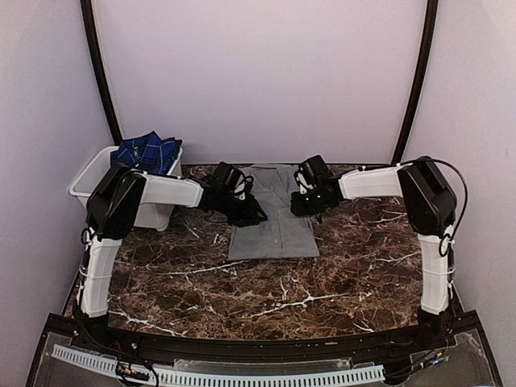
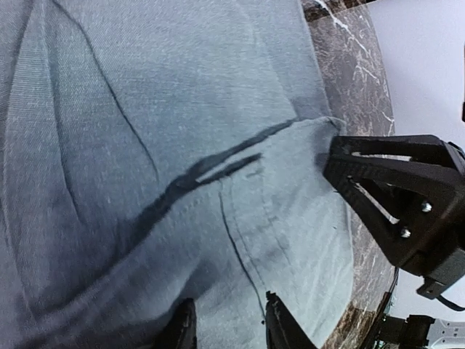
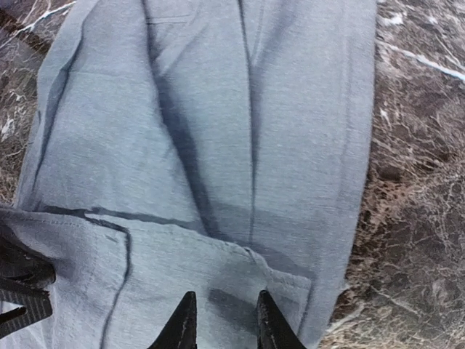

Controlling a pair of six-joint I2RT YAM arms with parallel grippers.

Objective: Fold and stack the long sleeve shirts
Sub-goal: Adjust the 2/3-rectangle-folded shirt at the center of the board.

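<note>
The grey shirt (image 1: 274,222) lies partly folded on the marble table, collar to the back, with a folded-over layer across it. My left gripper (image 1: 251,214) hovers at its left side and my right gripper (image 1: 305,203) at its right side. In the left wrist view the left gripper (image 2: 229,326) is open just over flat grey cloth (image 2: 167,131), holding nothing. In the right wrist view the right gripper (image 3: 224,321) is open over the folded layer (image 3: 218,145), near the shirt's right edge. The plaid shirt (image 1: 147,151) lies bunched in the white tub (image 1: 89,179).
The tub stands at the back left corner, beside my left arm. Dark marble table (image 1: 266,298) shows in front of the shirt and on both sides. A purple backdrop closes the back and sides. The right gripper's body (image 2: 407,196) shows in the left wrist view.
</note>
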